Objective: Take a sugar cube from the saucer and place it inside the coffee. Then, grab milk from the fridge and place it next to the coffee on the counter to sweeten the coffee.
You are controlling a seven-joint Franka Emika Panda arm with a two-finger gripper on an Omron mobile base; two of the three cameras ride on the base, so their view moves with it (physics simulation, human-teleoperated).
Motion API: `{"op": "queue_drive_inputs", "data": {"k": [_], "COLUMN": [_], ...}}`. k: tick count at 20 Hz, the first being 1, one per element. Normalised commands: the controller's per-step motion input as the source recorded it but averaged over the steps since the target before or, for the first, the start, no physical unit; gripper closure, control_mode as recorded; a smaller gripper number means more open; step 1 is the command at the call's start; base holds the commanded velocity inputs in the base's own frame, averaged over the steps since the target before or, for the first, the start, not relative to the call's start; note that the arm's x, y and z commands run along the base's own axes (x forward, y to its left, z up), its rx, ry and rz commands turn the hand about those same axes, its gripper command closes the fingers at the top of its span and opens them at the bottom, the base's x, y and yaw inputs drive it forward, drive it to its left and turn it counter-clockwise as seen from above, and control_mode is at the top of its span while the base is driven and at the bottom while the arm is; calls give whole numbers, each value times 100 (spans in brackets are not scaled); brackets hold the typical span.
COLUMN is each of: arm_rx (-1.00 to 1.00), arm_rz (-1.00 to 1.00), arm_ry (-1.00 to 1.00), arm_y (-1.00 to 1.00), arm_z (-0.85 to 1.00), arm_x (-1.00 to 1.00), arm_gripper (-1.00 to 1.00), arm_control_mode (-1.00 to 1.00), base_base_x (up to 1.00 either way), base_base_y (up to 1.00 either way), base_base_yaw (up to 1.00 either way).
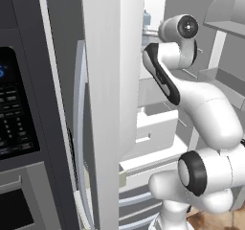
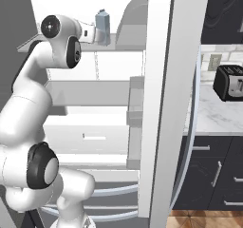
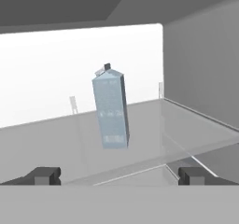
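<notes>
Hand view, nearest first: two small dark fingertips (image 3: pixel 44 175) stood at 7 and 5 o'clock, spread wide apart, nothing between them, so the two-finger gripper (image 3: pixel 119 176) was released and gripped nothing. Ahead of the tips, approx. centre frame toward 12 o'clock, stood the small pale blue-grey carton of milk with a gabled top (image 3: pixel 111 108), upright on a clear glass shelf (image 3: pixel 186 125), leaning a bit in the picture w/ the camera's roll. Carton and tips were apart, no contact. Behind it, the white back wall of the fridge; grey side wall at 3 o'clock.

Right base view: the white arm w/ dark joints (image 2: pixel 28 113) rose from 7 o'clock and bent up to 11 o'clock, hand reaching right into the tall silver-grey fridge (image 2: pixel 163 103). The milk carton sat on the top white shelf at approx. 12 o'clock, just beside the hand's front end; can't tell the finger gap here. Open fridge door edge ran top to bottom at centre-right. Farther off at 3 o'clock: white marble counter w/ grey veins (image 2: pixel 213 115), a black toaster (image 2: pixel 229 82) on it, dark cabinets below.

Left base view: arm came up from 5 o'clock to 1 o'clock; door edge hid most of the carton, a sliver of blue-grey showed at 12 o'clock. Dark control panel (image 1: pixel 14 109) at 9 o'clock.
</notes>
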Motion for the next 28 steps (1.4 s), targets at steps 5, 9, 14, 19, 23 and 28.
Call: {"op": "queue_drive_inputs", "data": {"k": [5, 9, 14, 19, 23, 28], "arm_rx": [0, 0, 0, 0, 0, 0], "arm_rz": [5, 2, 0, 0, 0, 0], "arm_ry": [2, 0, 0, 0, 2, 1], "arm_y": [0, 0, 0, 0, 0, 0], "arm_z": [-1, 0, 0, 0, -6, -13], "arm_x": [32, 30, 26, 24, 32, 33], "arm_gripper": [-100, -100, -100, -100, -100, -100], "arm_control_mode": [-100, -100, -100, -100, -100, -100], "base_base_x": [0, 0, 0, 0, 0, 0], "base_base_y": [0, 0, 0, 0, 0, 0], "base_base_yaw": [0, 0, 0, 0, 0, 0]}}
